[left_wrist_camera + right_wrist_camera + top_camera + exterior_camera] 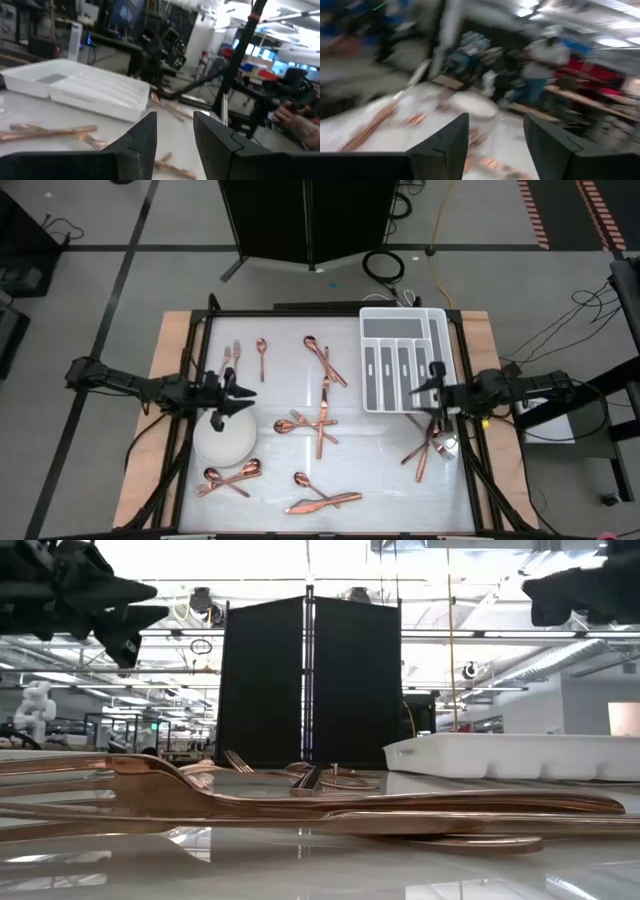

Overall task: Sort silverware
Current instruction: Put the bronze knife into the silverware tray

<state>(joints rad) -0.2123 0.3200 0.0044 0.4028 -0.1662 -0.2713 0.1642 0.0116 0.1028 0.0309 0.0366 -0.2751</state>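
Across the table: copper silverware [320,426] lies scattered on the white table [380,470] in loose clusters, none of it visibly in the tray, so the sorting looks barely begun, as far as the overhead view shows.
Tray: white compartmented tray [403,357] sits at the far right of the table, just beside the right arm; its slots appear empty, ready to take one kind of piece each.
Plate: round white plate [224,442] rests at the near left, under the left tool, with spoons [232,476] just in front of it.
Far-left pieces: forks [232,355] and a single spoon [262,352] lie by the far edge, apart from the middle heap.
Right-hand heap: a crossed bundle of pieces [424,448] lies close under the right arm, likely the nearest pick for it.
Left tool: left tool [243,392] hangs above the table over the plate's far edge, fingers partly apart with nothing between them, as its wrist view shows [174,145].
Right tool: right tool [424,393] is raised beside the tray's near end, fingers partly apart and empty [495,150]; judged poised to descend on a piece.
Risk: overlapping pieces in the middle heap may lift together or slide on the smooth surface.
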